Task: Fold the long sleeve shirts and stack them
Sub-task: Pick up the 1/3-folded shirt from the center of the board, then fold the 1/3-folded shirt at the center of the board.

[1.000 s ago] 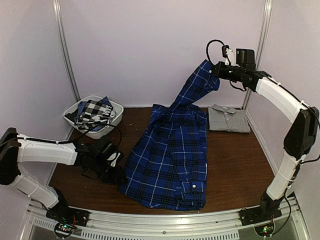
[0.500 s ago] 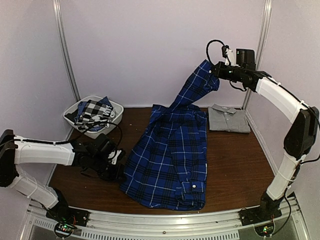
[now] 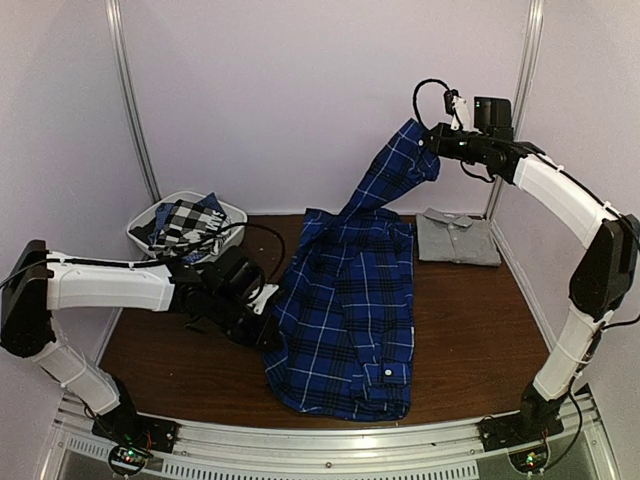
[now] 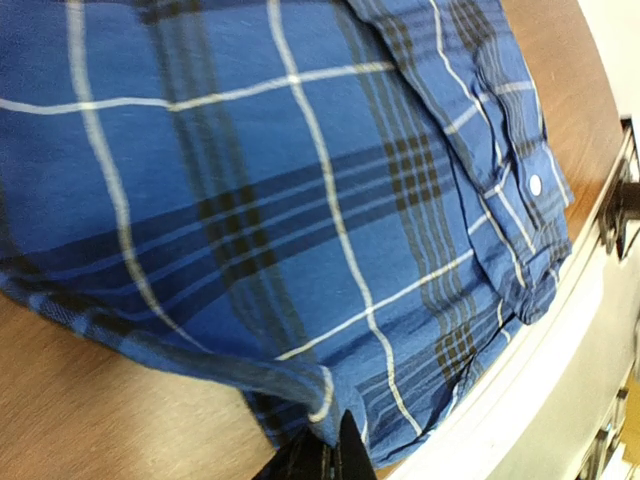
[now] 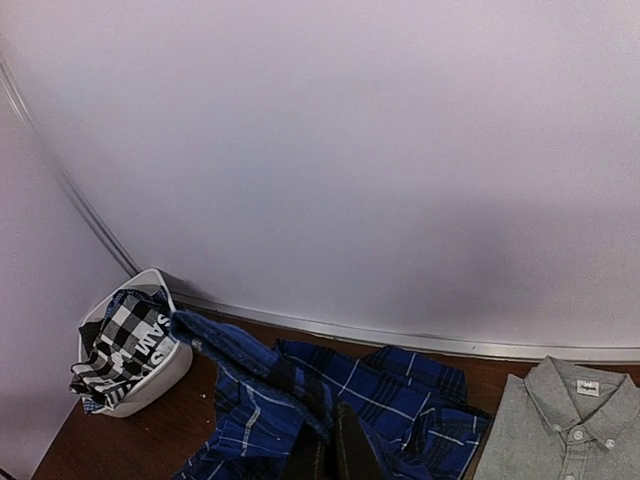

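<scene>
Right claw (image 3: 432, 148): pinched on a sleeve of the royal-blue plaid cloth shirt (image 3: 350, 320), raised high so it hangs free to fold.
Left claw (image 3: 265, 335): clamped on that shirt's 9 o'clock edge, low on the brown tabletop (image 3: 470, 330).
Room: bare wood toward 3 o'clock; folded plain grey shirt (image 3: 458, 240) at 2, white plastic basket (image 3: 236, 215) at 10.

The blue plaid shirt (image 3: 345, 310) is soft, matt woven cloth. The table (image 3: 470, 340) is smooth brown wood with slight gloss. The basket (image 3: 236, 214) is white plastic.
</scene>
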`<state>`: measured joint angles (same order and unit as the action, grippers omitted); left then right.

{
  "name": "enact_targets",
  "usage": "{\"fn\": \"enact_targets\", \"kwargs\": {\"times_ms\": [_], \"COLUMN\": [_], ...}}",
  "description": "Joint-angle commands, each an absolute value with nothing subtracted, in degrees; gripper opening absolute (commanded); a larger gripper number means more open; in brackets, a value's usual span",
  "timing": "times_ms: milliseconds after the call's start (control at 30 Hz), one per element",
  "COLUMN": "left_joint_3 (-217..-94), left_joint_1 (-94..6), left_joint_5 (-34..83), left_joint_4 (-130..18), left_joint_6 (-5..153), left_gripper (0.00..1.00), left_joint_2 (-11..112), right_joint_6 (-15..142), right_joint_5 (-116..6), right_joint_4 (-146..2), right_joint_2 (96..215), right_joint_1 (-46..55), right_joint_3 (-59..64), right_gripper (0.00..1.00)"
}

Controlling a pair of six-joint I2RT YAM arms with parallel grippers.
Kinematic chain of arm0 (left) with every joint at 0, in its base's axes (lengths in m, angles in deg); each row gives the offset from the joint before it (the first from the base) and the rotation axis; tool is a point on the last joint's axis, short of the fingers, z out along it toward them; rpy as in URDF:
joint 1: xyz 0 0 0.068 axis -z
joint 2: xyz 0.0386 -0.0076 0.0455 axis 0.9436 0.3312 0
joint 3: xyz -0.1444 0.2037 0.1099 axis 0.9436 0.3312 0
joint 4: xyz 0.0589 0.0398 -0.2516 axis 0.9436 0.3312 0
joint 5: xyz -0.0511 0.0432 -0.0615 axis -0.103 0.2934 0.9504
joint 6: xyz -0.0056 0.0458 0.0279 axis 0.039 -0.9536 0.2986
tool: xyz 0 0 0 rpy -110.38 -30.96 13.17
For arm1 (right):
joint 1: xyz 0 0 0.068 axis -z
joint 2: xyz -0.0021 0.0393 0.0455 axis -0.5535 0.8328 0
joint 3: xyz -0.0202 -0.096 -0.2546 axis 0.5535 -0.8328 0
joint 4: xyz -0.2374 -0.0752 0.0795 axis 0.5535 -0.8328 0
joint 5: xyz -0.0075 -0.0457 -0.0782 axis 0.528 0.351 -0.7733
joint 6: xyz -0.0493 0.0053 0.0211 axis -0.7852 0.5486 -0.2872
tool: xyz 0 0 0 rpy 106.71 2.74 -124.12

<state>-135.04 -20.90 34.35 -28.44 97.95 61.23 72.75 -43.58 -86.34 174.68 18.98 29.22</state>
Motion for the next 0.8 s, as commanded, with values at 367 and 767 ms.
{"fn": "enact_targets", "kwargs": {"times_ms": [367, 767], "left_joint_3": [-145.71, -145.92], "left_joint_1": [-14.33, -15.59], "left_joint_5": [39.28, 36.54], "left_joint_4": [-20.7, -20.82], "left_joint_6": [85.86, 87.64], "left_gripper": [0.05, 0.64], "left_joint_2": [73.51, 68.45], "right_joint_6": [65.84, 66.05], "right_joint_5": [-55.24, -55.31], "right_joint_4": [-86.14, -86.91], "right_joint_2": [159.68, 158.96], "right_joint_1": [19.49, 19.53], "right_joint_3": [19.21, 16.87], "right_gripper": [0.08, 0.12]}}
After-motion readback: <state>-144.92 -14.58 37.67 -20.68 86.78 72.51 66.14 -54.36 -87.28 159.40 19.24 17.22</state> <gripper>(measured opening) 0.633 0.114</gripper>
